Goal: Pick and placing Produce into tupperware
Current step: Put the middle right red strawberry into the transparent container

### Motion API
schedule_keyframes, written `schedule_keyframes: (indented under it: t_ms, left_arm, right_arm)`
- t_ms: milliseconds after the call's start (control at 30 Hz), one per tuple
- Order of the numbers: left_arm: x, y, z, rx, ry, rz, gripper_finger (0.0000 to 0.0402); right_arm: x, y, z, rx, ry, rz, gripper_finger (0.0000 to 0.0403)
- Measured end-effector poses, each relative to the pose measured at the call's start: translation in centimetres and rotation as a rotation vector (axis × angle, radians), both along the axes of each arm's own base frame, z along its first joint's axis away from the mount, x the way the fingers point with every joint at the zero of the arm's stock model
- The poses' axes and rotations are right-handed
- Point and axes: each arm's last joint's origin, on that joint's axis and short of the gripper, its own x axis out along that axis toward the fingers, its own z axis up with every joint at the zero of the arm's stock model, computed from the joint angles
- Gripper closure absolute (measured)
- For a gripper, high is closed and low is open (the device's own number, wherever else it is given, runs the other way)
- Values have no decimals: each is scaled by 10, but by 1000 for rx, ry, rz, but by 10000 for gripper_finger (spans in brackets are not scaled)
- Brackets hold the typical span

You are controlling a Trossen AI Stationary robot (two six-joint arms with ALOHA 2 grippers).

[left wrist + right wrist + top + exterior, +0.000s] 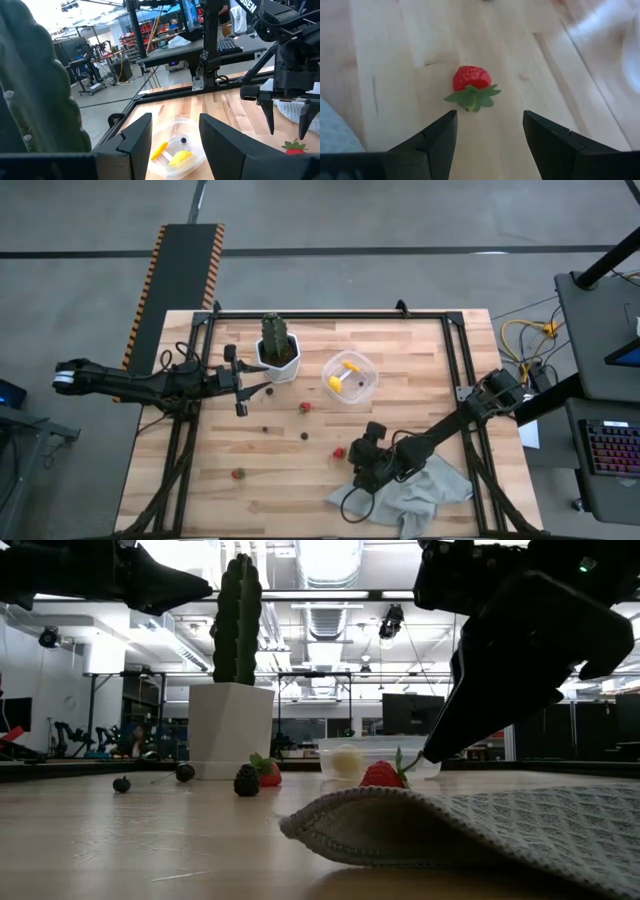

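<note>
My right gripper (490, 117) is open, just above the table, and a red strawberry with a green leaf cap (471, 82) lies on the wood ahead of the gap between its fingers, untouched. In the high view that gripper (358, 455) is right of the strawberry (339, 452). My left gripper (175, 137) is open and raised beside the white plant pot (278, 360), pointing toward the clear tupperware (177, 152). The tupperware (350, 377) stands on the table and holds yellow pieces (335, 383) and a dark berry (183, 140).
Two more strawberries (306, 407), (238, 473) and small dark berries (265, 430), (305, 436) lie loose on the wood. A cactus (275, 330) stands in the pot. A grey cloth (415, 490) lies under the right arm at the near edge. A black frame (330, 315) borders the table.
</note>
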Motion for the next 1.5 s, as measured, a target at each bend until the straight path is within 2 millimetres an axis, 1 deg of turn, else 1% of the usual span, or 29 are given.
schedule_keyframes:
  t_ms: [500,1133,1333,1433,1500]
  left_arm:
    - [0,0,0,0,2,0,251]
    - [1,0,-1,0,6,0,251]
    - [1,0,-1,0,8,1,251]
    - [1,0,-1,0,9,1,251]
    - [1,0,-2,0,10,1,251]
  right_arm:
    - [6,2,1,79,-68,4,184]
    - [-1,-2,-11,122,-67,-29,184]
    - [5,-1,-20,137,-88,-26,184]
    - [5,-1,-30,126,-56,-24,184]
    - [5,-1,-31,127,-55,-27,184]
